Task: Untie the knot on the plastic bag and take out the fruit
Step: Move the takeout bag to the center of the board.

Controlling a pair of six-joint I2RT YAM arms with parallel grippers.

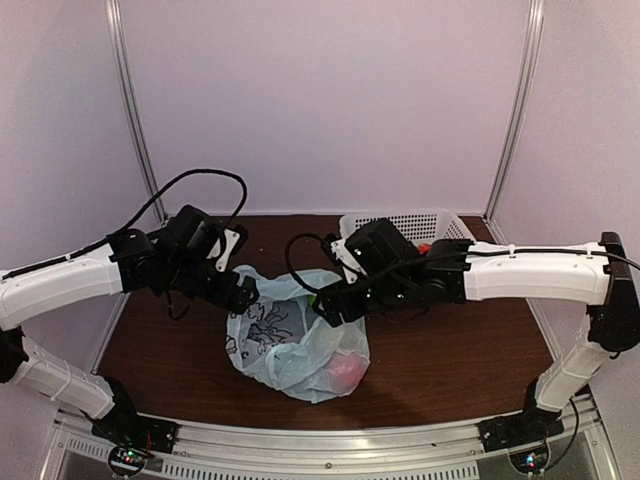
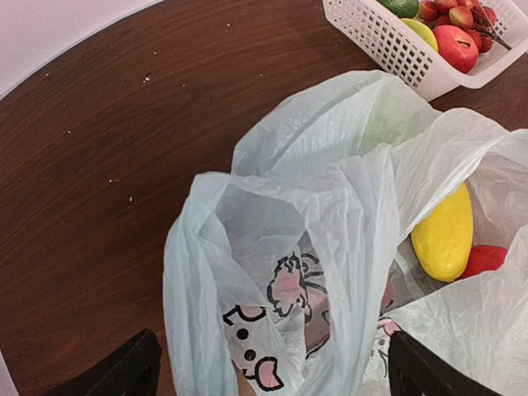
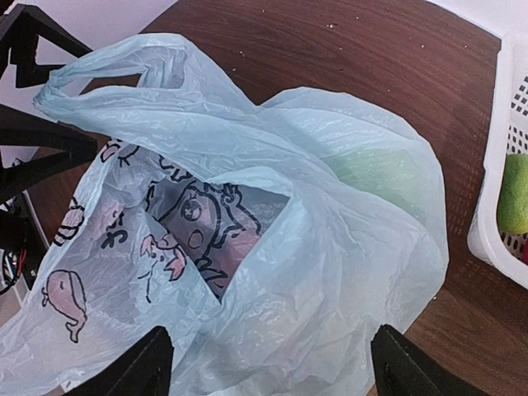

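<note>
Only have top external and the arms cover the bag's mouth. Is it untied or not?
Observer: Untied. The left wrist view shows the plastic bag gaping open, with nothing tied across the mouth.
Operator: Anything inside? I only see something red through the plastic.
Observer: A yellow fruit lies inside the mouth, with a red fruit beside it. The right wrist view also shows a green shape through the bag wall.
Operator: What's in the basket?
Observer: The white basket holds a red apple, a yellow-green fruit, a green fruit and small red fruits.
</note>
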